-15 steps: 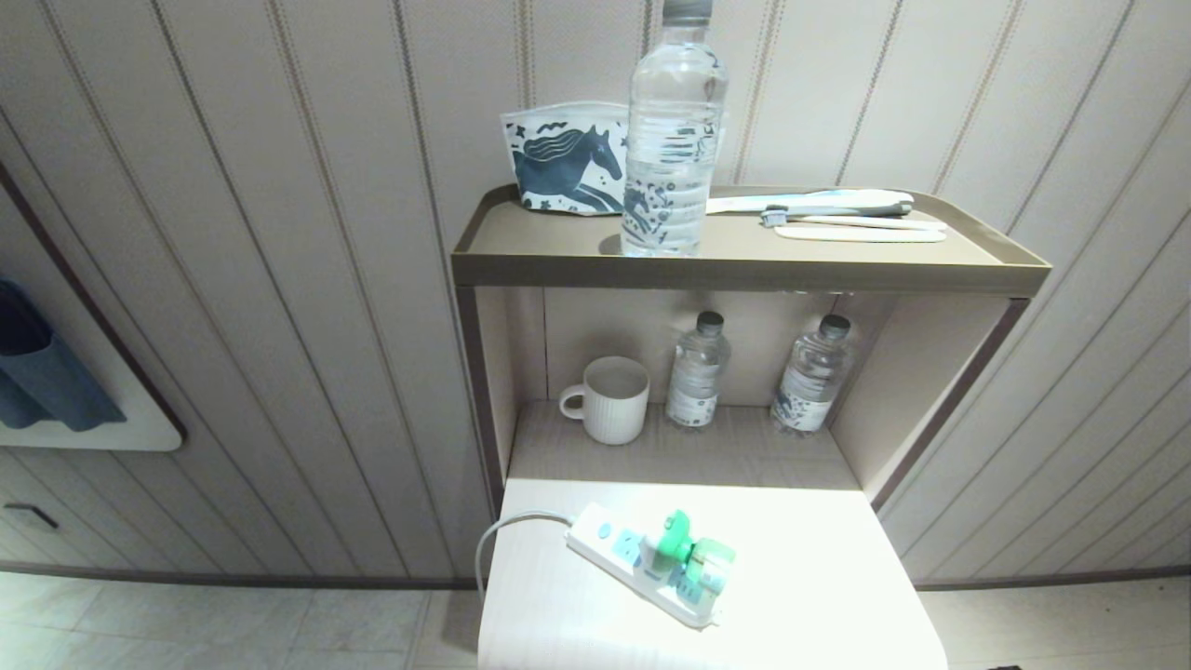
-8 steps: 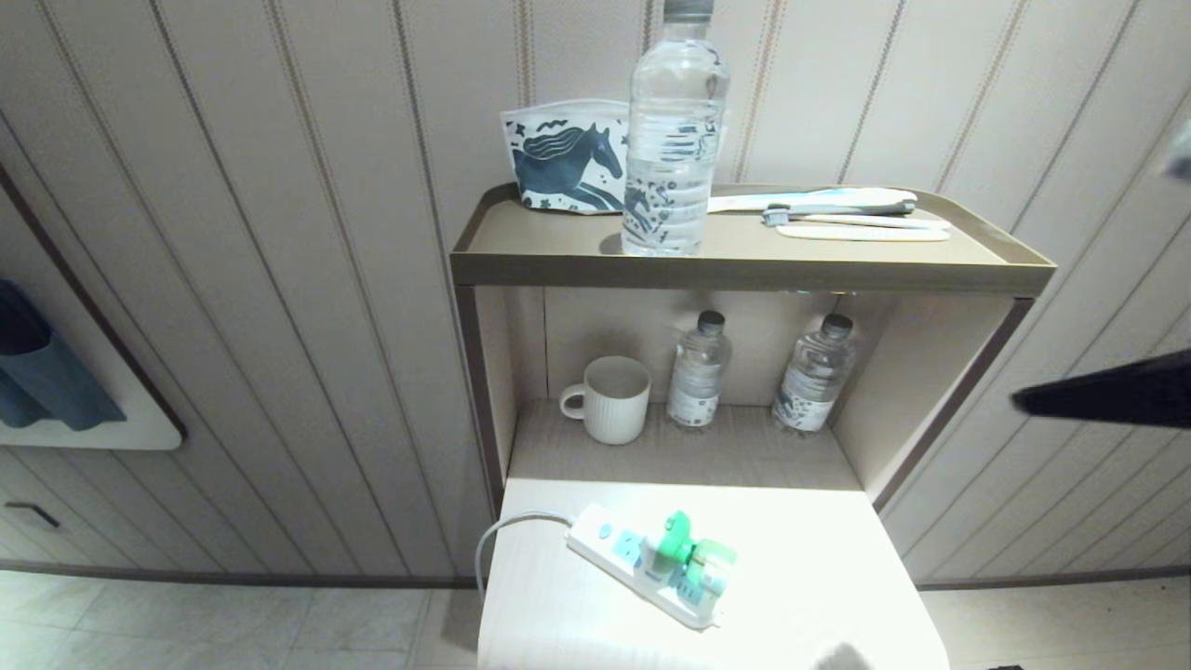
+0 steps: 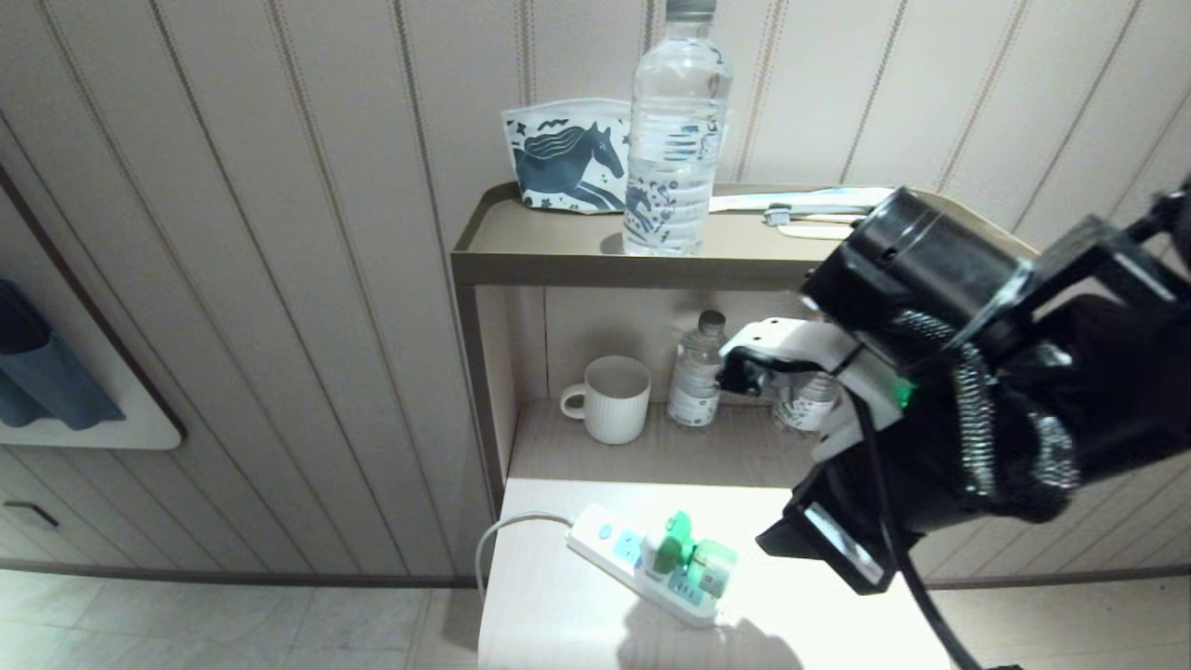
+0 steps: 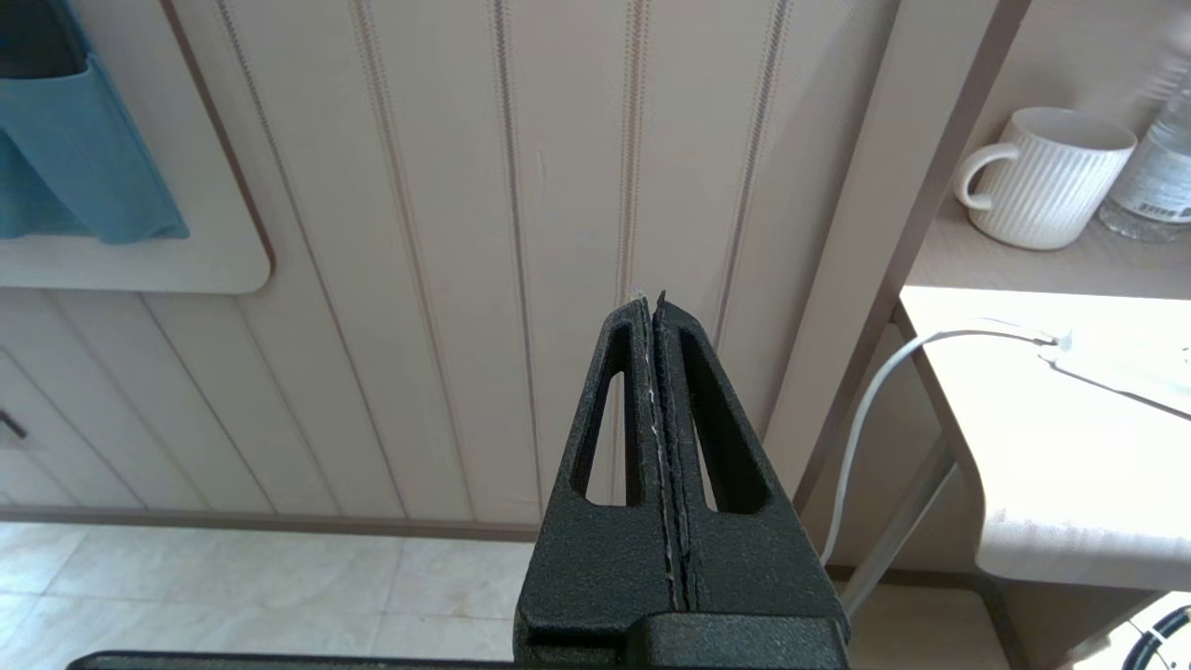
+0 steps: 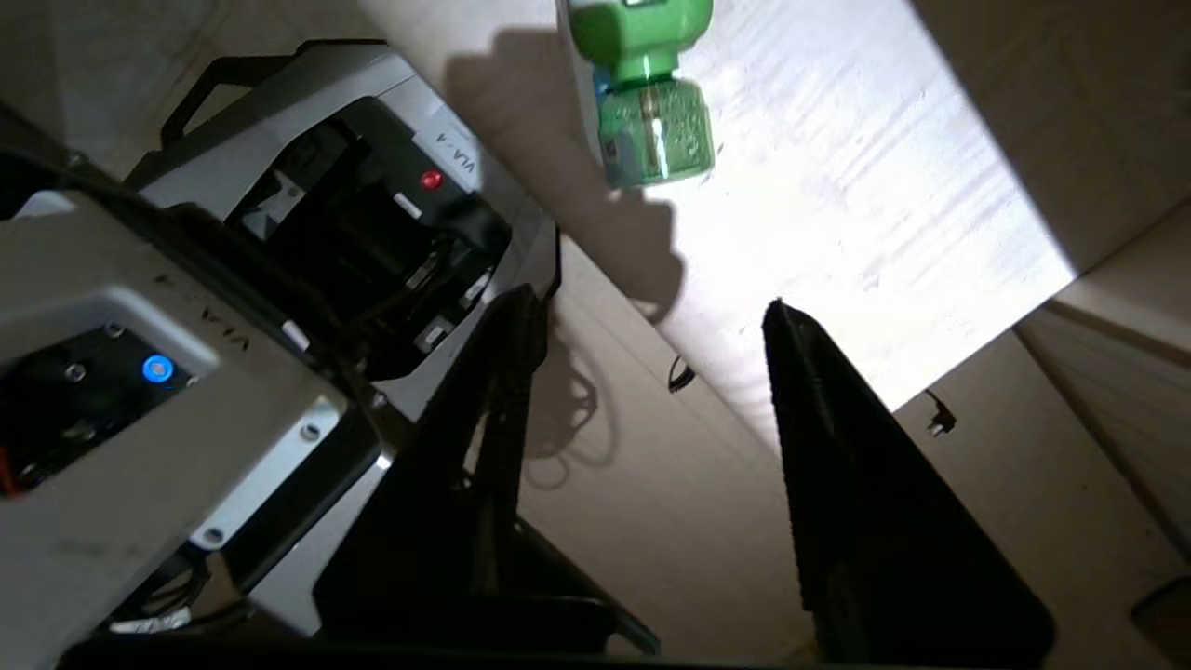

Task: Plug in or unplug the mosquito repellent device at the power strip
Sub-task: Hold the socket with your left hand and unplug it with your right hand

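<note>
White table (image 3: 577,623), brightly lit, at the bottom of the head view. The power strip (image 3: 642,563) lies on it at a slant, its cord (image 3: 493,544) running off the table's left edge and down. The mosquito repellent device (image 3: 689,556) sits plugged into the strip, its green bottle lying over the strip's near end.

Right arm fills the right side of the head view, above the table's right part. From that view its fingertips cannot be made out. In the right wrist view the right gripper (image 5: 651,321) stands partly open, a clear gap between its two dark fingers (image 5: 837,465), nothing between them. It is in the air, apart from the device (image 5: 651,121), whose green bottle shows beyond the fingertips on the bright tabletop. Part of the robot's grey base with a blue light (image 5: 156,368) shows beside it.

Left gripper (image 4: 654,312) seen only in the left wrist view: fingers pressed together, holding nothing, pointed toward the panelled wall (image 4: 465,233) to the left of the table, away from the strip.

Shelf unit (image 3: 744,265) behind the table. Lower shelf: a white ribbed mug (image 3: 609,398) and a small water bottle (image 3: 698,372); a second bottle mostly hidden by the arm. Top shelf: a tall water bottle (image 3: 675,140), a horse-print pouch (image 3: 563,158), a toothbrush (image 3: 791,216).
</note>
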